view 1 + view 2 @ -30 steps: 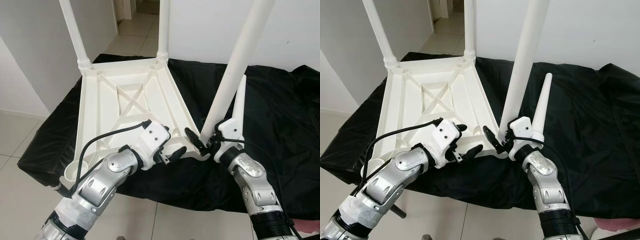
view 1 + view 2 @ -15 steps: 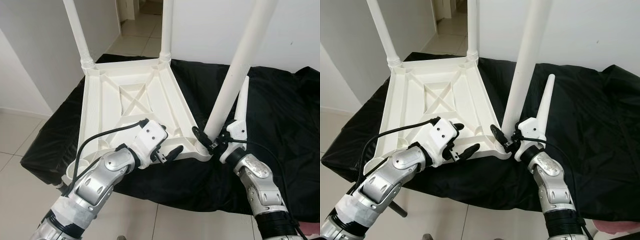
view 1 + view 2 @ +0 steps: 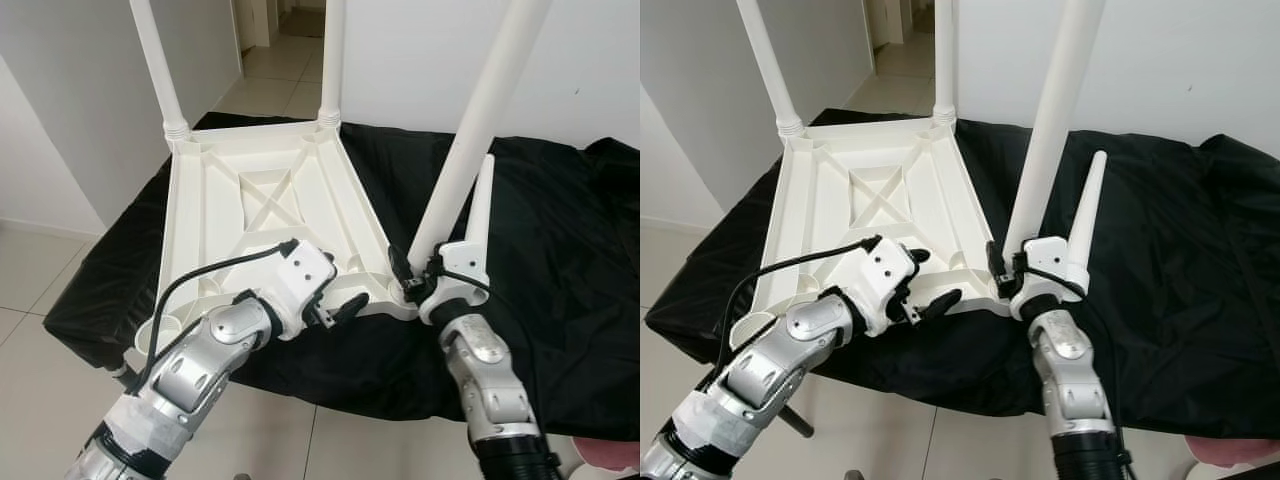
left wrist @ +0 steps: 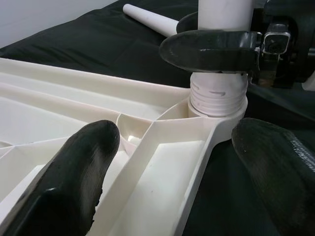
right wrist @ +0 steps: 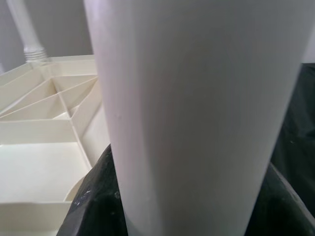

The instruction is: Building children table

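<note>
Overhead, all three upright legs run out of the eye views, so their far ends cannot be seen. The upturned white table top (image 3: 262, 215) lies ribbed side up on a black cloth (image 3: 560, 240) that drapes the worktop and hides it entirely. Two legs stand in the far corners, the far left leg (image 3: 158, 62) and the far right leg (image 3: 332, 55).

At the near right corner, the third leg (image 3: 470, 140) stands tilted with its threaded end in the corner socket (image 4: 217, 101). The right gripper (image 3: 412, 270) is clamped on this leg just above the socket; in the right wrist view the leg hides most of its fingers. The left gripper (image 3: 335, 300) sits at the table top's near edge, its fingers (image 4: 78, 167) spread apart, one over the ribbing and one beyond the rim.

A fourth, loose leg (image 3: 1087, 215) lies on the cloth behind the right wrist, its thick end hidden by the wrist.

Beyond are white walls, a pale tiled floor (image 3: 30, 275) and a doorway behind the table.
</note>
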Robot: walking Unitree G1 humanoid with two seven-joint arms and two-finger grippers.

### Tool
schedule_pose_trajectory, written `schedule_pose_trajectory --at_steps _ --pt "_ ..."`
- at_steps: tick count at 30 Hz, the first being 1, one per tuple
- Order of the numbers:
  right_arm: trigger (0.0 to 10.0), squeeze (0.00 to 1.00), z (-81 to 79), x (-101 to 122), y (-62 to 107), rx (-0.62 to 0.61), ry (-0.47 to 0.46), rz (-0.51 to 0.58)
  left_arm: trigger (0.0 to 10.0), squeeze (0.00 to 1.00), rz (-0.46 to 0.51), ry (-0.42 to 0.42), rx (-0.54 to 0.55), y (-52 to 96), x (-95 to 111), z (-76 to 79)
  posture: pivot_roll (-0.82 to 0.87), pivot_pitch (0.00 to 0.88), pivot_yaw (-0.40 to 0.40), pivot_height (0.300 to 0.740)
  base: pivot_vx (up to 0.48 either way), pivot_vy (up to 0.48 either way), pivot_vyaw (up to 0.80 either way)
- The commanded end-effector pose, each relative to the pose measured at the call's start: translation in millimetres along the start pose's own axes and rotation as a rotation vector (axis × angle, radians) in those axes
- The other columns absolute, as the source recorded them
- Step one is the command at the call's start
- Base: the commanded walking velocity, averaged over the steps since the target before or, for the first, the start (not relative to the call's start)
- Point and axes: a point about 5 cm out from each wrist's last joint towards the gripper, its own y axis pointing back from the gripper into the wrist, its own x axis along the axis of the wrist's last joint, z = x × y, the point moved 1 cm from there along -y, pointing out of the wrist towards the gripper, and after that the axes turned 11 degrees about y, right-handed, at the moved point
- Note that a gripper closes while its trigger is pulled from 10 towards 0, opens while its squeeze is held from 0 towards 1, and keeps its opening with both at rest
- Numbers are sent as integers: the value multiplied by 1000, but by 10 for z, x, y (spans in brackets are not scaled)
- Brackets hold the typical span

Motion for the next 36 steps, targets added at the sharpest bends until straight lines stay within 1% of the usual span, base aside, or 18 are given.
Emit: schedule_pose_trajectory --at_steps 1,2,3,5,7,8,12,15,16,23,28,30,31,32,33,34,35,36 --pt "10000 0 -89 -162 53 -46 -72 -90 10000 0 -42 3 -103 -2 -70 59 -78 0 23 740 0 0 0" --pt "10000 0 -89 -162 53 -46 -72 -90 10000 0 -42 3 -103 -2 -70 59 -78 0 23 740 0 0 0" --pt "10000 0 -85 -149 61 -120 -68 -92 10000 0 -41 5 -101 -8 -72 61 -74 0 16 740 0 0 0" --pt "10000 0 -85 -149 61 -120 -68 -92 10000 0 -41 5 -101 -8 -72 61 -74 0 16 740 0 0 0" --pt "10000 0 -81 -84 65 -239 -91 -87 10000 0 -36 12 -93 -9 -71 68 -70 0 6 740 0 0 0" --pt "10000 0 -82 -47 65 -273 -105 -78 10000 0 -34 17 -89 -7 -73 71 -70 0 6 740 0 0 0" --pt "10000 0 -74 10 69 -280 -118 -55 10000 0 -35 27 -85 6 -97 90 -72 0 0 740 0 0 0" --pt "10000 0 -75 37 74 -268 -102 -45 10000 0 -34 30 -84 10 -103 102 -67 0 -6 740 0 0 0" --pt "10000 1000 -93 68 75 -248 -105 -28 10000 0 -29 32 -77 7 -91 87 -65 0 -9 740 0 0 0" --pt "10000 1000 -113 113 81 -222 -107 7 10000 0 -27 31 -71 10 -88 71 -62 0 -14 740 0 0 0" --pt "10000 1000 -63 165 101 -185 -119 61 10000 0 -28 30 -68 23 -91 77 -59 0 -16 740 0 0 0" --pt "10000 1000 -43 174 106 -114 -120 83 10000 0 -28 30 -66 26 -94 80 -58 0 -16 740 0 0 0" --pt "10000 1000 -43 174 106 -114 -120 83 10000 0 -28 30 -66 26 -94 80 -58 0 -16 740 0 0 0" --pt "10000 1000 -48 163 107 -41 -98 91 10000 0 -29 30 -66 29 -93 79 -60 0 -14 740 0 0 0" --pt "10000 1000 -48 163 107 -41 -98 91 10000 0 -29 30 -66 29 -93 79 -60 0 -14 740 0 0 0" --pt "10000 1000 -54 151 110 24 -83 95 10000 0 -29 28 -68 32 -91 78 -62 0 -12 740 0 0 0" --pt "10000 1000 -54 151 110 24 -83 95 10000 0 -29 28 -68 32 -91 78 -62 0 -12 740 0 0 0" --pt "10000 0 -35 137 108 74 -58 98 10000 0 -29 27 -69 32 -89 77 -64 0 -9 740 0 0 0"
